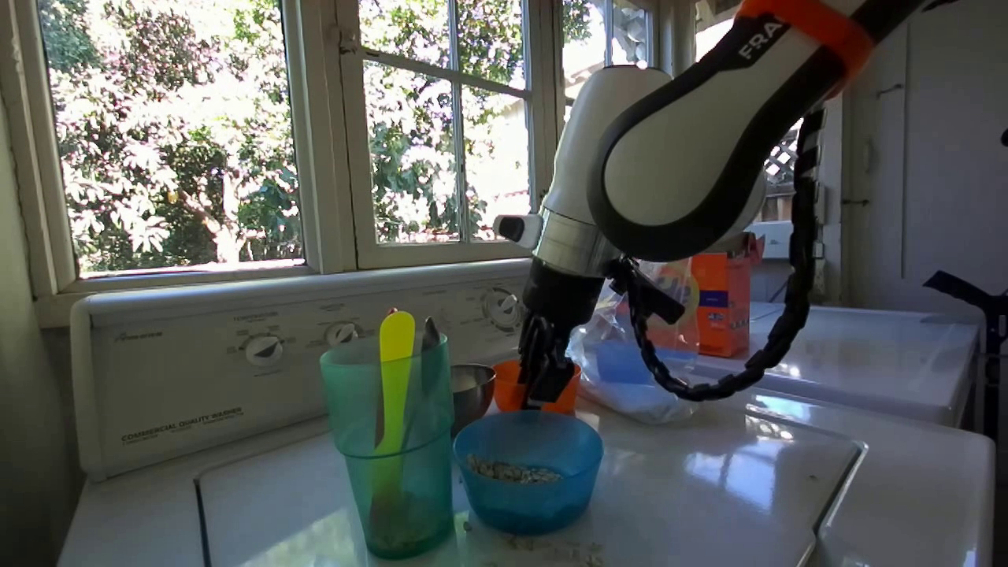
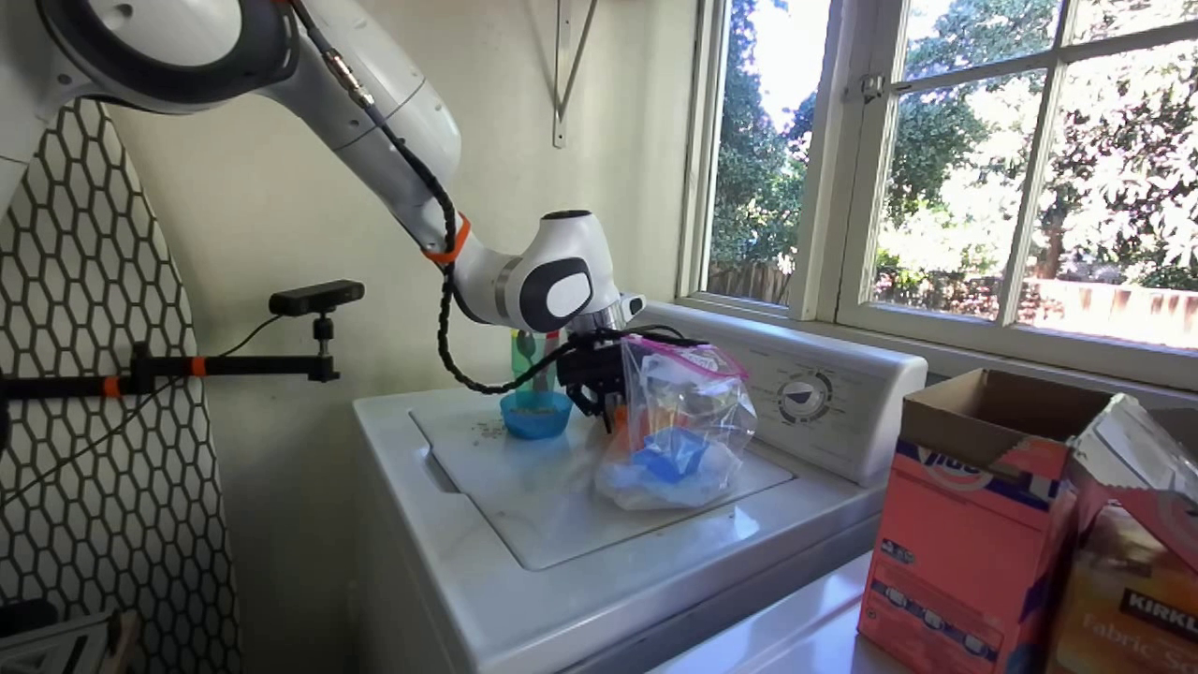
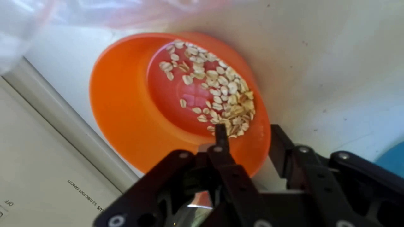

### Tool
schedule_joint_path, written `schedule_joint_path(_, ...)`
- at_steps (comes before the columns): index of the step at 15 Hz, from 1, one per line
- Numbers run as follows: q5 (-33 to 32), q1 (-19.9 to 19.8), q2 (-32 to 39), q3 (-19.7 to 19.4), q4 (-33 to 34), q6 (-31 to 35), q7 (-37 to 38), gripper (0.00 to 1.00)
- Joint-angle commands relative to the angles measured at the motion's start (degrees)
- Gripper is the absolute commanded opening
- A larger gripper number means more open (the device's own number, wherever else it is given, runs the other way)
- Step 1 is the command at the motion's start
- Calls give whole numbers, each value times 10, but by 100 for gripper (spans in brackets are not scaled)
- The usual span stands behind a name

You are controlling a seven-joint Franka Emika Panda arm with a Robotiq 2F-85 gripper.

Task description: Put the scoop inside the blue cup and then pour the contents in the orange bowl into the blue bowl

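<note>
The orange bowl (image 3: 123, 94) holds oats and stands on the washer lid, partly behind my gripper in an exterior view (image 1: 509, 379). My gripper (image 3: 249, 127) is open, one finger inside the bowl and one outside, with the bowl's wall between them. The blue bowl (image 1: 528, 504) holds some oats and stands in front of the orange bowl; its edge shows in the wrist view (image 3: 393, 162). The blue cup (image 1: 350, 409) stands upright beside it with a yellow utensil and a dark one inside. A red tip, likely the scoop (image 2: 552, 335), shows at the cup's rim; the rest is mostly hidden.
A metal bowl (image 1: 472, 394) stands between the cup and the orange bowl. A clear plastic bag (image 2: 674, 477) lies close beside the orange bowl. The control panel (image 1: 197, 386) rises behind. Boxes (image 2: 964, 552) stand on the neighbouring machine. Spilled oats (image 1: 551, 545) lie near the blue bowl.
</note>
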Motion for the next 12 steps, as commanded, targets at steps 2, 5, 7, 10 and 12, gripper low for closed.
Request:
schedule_joint_path(2, 1, 1, -11, -3, 11, -37, -7, 0)
schedule_joint_path(5, -16, 10, -45, -9, 3, -82, -8, 0)
schedule_joint_path(7, 0, 5, -81, 3, -8, -129, -41, 1)
schedule_joint_path(10, 21, 6, -136, 7, -18, -204, -100, 1)
schedule_joint_path(12, 58, 8, -176, 13, -30, -260, -181, 1)
